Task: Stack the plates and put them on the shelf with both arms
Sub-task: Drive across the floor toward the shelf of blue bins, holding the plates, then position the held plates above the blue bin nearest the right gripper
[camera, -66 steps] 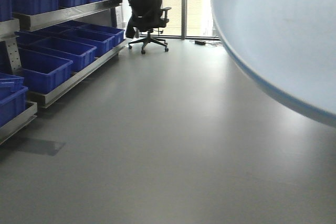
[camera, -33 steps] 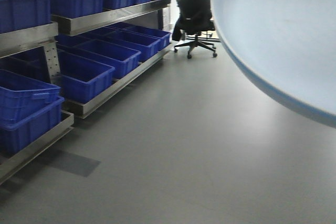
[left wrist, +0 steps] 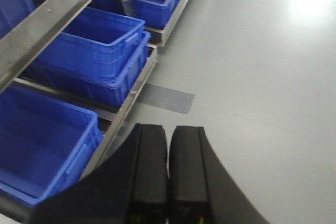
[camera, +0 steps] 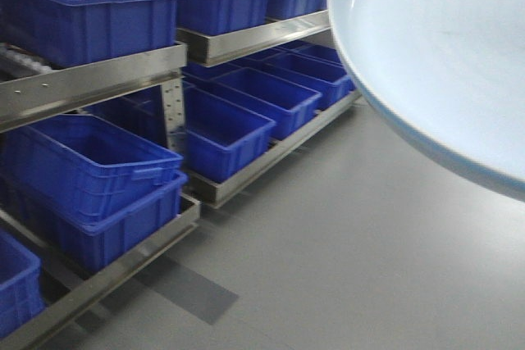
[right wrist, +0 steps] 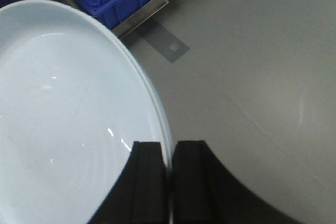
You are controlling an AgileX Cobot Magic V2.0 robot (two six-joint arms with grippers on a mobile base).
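1. The right gripper (right wrist: 169,179) is pinched tight on the rim of the plate (right wrist: 63,119). The thin edge of the plate sits between its two black fingers.
2. The plate is held up in the air over the gray floor (camera: 369,252). In the front view it fills the top right corner, the same spot as a second ago.
3. The left gripper (left wrist: 168,177) has its two fingers pressed close together, side by side. Nothing shows between them.
4. The big change is the room around the plate. A second ago a black chair and a bright window stood far off at the back. Now both are gone from view.
5. The metal shelf (camera: 98,79) with its blue bins (camera: 90,161) was off at the left side before. Now it looks much nearer and fills the left half of the front view.
6. A dark patch (camera: 193,293) lies on the floor just beside the bottom rail of the shelf.
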